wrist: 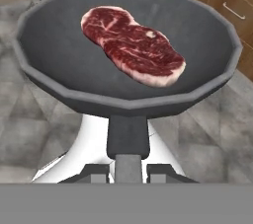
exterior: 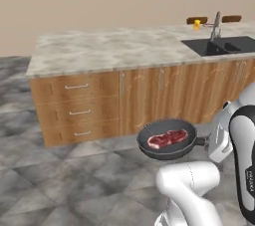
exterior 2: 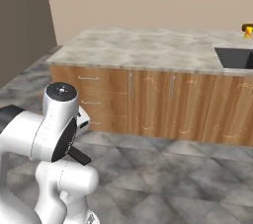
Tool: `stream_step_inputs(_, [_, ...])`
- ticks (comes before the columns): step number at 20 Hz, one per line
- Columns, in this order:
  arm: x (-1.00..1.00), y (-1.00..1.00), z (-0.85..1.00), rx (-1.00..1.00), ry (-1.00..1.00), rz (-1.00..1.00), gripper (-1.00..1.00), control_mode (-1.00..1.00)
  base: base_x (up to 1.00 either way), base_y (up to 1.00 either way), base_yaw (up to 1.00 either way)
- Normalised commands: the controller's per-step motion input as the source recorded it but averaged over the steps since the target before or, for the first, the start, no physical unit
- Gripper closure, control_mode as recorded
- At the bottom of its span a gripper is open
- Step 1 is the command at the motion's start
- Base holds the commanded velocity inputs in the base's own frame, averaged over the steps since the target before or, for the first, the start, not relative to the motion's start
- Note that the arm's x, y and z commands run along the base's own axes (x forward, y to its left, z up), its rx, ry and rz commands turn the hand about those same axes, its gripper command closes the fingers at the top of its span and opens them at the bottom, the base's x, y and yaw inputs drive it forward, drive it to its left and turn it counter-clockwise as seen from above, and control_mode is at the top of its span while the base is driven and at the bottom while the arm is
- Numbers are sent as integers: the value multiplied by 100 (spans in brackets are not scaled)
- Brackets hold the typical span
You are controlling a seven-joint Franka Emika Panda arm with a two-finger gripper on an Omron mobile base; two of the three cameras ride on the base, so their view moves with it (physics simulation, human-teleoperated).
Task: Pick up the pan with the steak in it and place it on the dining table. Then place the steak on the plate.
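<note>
I'm carrying the pan [exterior: 167, 139] by its handle, jaws of the gripper [wrist: 128, 168] clamped on it, steak [wrist: 132, 45] inside, low above the floor near the kitchen counter [exterior: 114, 51]; setting down and plating are both left.

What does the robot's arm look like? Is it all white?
Mostly white. The arm is made of fat, rounded, glossy white tubes with dark grey-black bands at the joints. One joint has a round grey cap on top. The gripper has two small dark grey finger tips.

Base views share kitchen counter [exterior: 99, 48]; hand view close.
</note>
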Motion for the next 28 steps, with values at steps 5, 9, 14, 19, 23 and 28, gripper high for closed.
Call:
stream_step_inputs(5, [0, 0, 0, 0, 0, 0, 100, 100, 4, 100, 1])
stream_step_inputs(9, [0, 0, 0, 0, 0, 0, 100, 100, 0, 97, 2])
stream_step_inputs(14, [0, 0, 0, 0, 0, 0, 100, 100, 2, 99, 1])
stream_step_inputs(19, [0, 0, 0, 0, 0, 0, 100, 100, 1, 100, 0])
stream_step_inputs(23, [0, 0, 0, 0, 0, 0, 100, 100, 6, 100, 0])
stream_step_inputs(28, [0, 0, 0, 0, 0, 0, 100, 100, 0, 100, 2])
